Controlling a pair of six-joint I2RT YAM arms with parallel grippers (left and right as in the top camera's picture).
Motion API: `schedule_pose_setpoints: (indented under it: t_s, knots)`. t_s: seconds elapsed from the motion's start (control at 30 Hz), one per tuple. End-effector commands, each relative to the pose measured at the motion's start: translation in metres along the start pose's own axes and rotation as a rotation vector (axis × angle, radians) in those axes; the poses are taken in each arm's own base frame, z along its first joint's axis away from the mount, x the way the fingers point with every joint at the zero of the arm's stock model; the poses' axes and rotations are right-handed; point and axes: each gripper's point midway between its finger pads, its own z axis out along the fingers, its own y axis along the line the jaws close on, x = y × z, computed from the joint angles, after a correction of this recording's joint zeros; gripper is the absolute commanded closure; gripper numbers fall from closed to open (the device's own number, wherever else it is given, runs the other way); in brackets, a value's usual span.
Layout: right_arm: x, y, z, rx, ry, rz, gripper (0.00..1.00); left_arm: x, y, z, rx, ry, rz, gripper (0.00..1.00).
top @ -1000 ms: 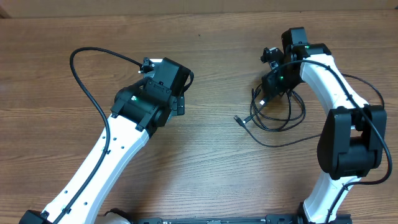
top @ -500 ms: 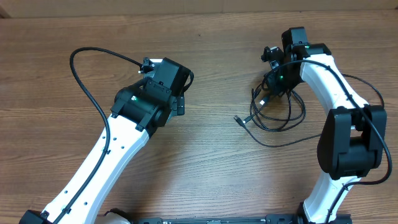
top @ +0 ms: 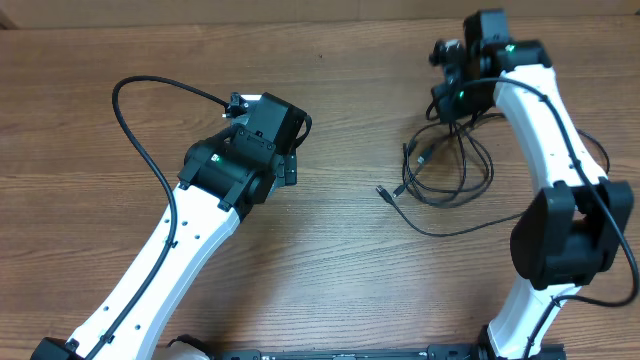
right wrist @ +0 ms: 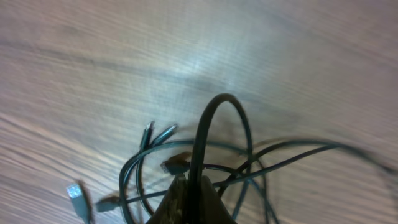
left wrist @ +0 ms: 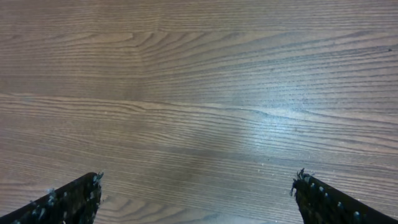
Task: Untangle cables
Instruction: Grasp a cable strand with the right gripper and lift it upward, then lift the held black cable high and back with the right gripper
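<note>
The cables (top: pixel 462 186) lie as a tangle of thin black loops on the wooden table, right of centre, and one plug end (top: pixel 383 192) trails off to the left. My right gripper (top: pixel 455 104) hangs above the far side of the tangle. In the right wrist view it (right wrist: pixel 191 190) is shut on one black cable (right wrist: pixel 208 127) that arches up from its fingertips. The other loops and a silvery plug (right wrist: pixel 75 193) lie below. My left gripper (left wrist: pixel 196 196) is open wide over bare wood, well left of the cables.
A thick black arm cable (top: pixel 140 140) loops out from the left wrist over the table's left half. The right arm (top: pixel 560 230) stands just right of the tangle. The table's far edge (top: pixel 330 22) is near the right gripper.
The right gripper has shut on a cable and moved up toward the far edge, pulling a strand with it. The left arm has not moved.
</note>
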Motion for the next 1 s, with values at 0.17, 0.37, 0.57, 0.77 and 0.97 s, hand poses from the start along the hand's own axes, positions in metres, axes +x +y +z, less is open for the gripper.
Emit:
schedule_pose_setpoints:
  t_s: [0.17,0.37,0.57,0.77,0.97]
  knots:
    - [-0.071,0.003,-0.18,0.078,-0.424,0.076,0.96,-0.001,-0.001,0.001,0.011,-0.002,0.006,0.0]
    - [-0.08,0.012,-0.282,0.114,-0.64,0.072,0.96,0.0,-0.004,0.001,0.024,0.005,0.007,0.0]
    - [-0.077,0.022,-0.368,0.157,-0.86,0.043,0.96,0.002,-0.009,0.001,0.052,0.016,0.005,0.0]
    - [-0.067,0.028,-0.429,0.213,-1.033,0.031,0.96,0.001,-0.009,0.001,0.056,0.014,0.003,0.01]
    - [-0.058,0.018,-0.476,0.328,-1.169,0.071,0.96,0.0,-0.014,0.001,0.08,0.012,-0.002,0.01]
